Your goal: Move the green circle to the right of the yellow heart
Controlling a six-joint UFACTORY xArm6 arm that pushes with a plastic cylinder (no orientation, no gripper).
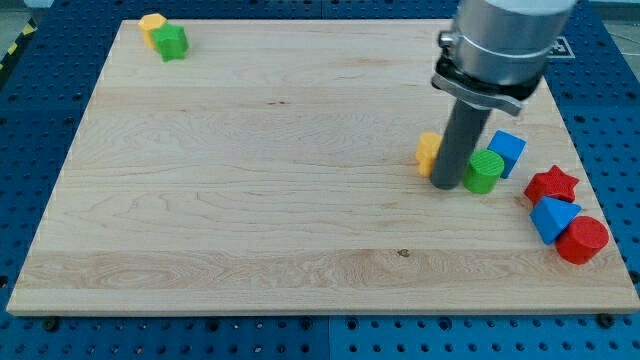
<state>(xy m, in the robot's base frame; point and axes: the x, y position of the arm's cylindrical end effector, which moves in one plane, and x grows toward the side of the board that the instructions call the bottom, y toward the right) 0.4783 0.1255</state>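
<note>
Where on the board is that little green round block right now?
The green circle sits at the view's right, between my tip and the blue cube.

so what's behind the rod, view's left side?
A yellow block peeks out left of the rod; its right part is covered, so its shape is unclear. My tip sits between it and the green circle.

We have one view only, raised at the board's (250,200) near edge, looking down across it; my tip (447,187) stands right of centre.
</note>
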